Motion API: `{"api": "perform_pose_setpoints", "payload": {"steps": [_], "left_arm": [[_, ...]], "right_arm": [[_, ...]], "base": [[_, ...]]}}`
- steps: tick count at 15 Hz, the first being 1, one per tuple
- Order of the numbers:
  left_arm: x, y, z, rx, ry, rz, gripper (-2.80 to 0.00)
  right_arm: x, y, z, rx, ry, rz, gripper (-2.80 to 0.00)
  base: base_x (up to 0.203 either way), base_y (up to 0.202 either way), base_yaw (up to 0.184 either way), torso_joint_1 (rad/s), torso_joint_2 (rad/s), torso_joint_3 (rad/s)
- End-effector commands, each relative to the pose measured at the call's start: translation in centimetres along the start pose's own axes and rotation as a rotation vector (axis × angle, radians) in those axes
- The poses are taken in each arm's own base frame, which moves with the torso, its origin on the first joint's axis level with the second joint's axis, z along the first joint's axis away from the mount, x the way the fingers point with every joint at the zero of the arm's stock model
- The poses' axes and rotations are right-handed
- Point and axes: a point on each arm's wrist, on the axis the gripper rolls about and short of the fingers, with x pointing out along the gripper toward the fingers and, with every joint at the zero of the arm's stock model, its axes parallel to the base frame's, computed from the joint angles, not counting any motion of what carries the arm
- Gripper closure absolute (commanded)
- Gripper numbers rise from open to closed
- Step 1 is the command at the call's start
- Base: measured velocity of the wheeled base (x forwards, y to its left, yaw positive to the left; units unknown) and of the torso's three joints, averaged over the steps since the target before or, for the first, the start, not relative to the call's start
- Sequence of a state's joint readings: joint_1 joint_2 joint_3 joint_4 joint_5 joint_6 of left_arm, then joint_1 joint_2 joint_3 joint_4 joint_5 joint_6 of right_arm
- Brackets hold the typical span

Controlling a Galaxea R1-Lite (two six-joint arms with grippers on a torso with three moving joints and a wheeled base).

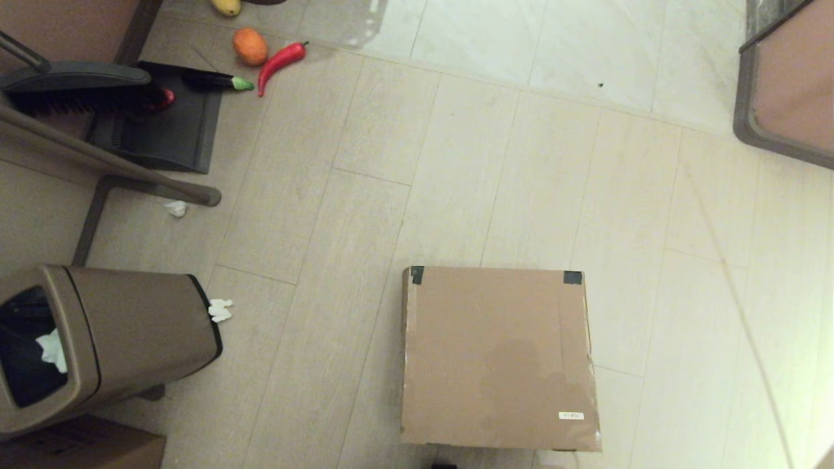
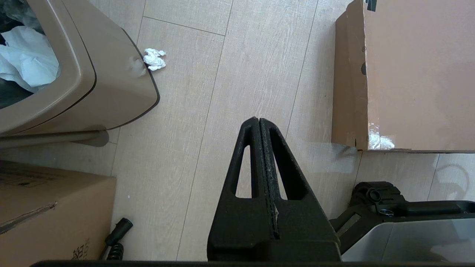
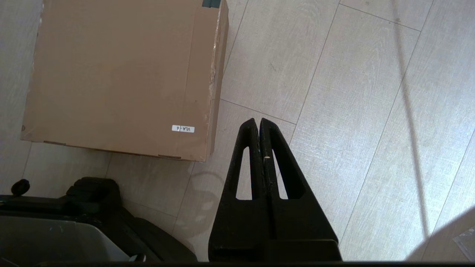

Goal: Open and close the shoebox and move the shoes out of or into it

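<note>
The shoebox [image 1: 498, 358] lies on the floor straight ahead, flat and brown, its lid down, black tape at its two far corners and a small white label near its front right corner. The shoes are hidden from every view. My left gripper [image 2: 258, 119] hangs shut and empty above the bare floor, to the left of the shoebox [image 2: 419, 74]. My right gripper [image 3: 258, 120] hangs shut and empty above the floor just off the front right corner of the shoebox [image 3: 118, 74]. Neither arm shows in the head view.
A brown trash bin [image 1: 98, 345] with paper inside stands upright at the left, a plain cardboard box [image 1: 78, 449] in front of it. Paper scraps [image 1: 220, 310], a dustpan with brush [image 1: 156, 117] and toy vegetables [image 1: 280, 60] sit at far left. My base [image 3: 92, 222] is close to the near side of the shoebox.
</note>
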State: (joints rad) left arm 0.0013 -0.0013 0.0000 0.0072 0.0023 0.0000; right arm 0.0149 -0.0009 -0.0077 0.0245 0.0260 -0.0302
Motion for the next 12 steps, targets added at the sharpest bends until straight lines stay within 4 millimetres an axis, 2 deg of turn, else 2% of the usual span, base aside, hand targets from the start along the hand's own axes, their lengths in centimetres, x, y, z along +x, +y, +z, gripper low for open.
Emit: {"api": "perform_pose_setpoints", "payload": {"steps": [1,12], "left_arm": [[0.01,0.00,0.01,0.000,0.001,0.001,0.00],[0.00,0.00,-0.01,0.000,0.000,0.001,0.00]], "right_arm": [[0.01,0.00,0.00,0.000,0.001,0.002,0.00],[0.00,0.00,0.00,0.000,0.000,0.001,0.00]], "base": [[0.000,0.000,0.000,0.000,0.00,0.000],[0.000,0.000,0.000,0.000,0.00,0.000]]}}
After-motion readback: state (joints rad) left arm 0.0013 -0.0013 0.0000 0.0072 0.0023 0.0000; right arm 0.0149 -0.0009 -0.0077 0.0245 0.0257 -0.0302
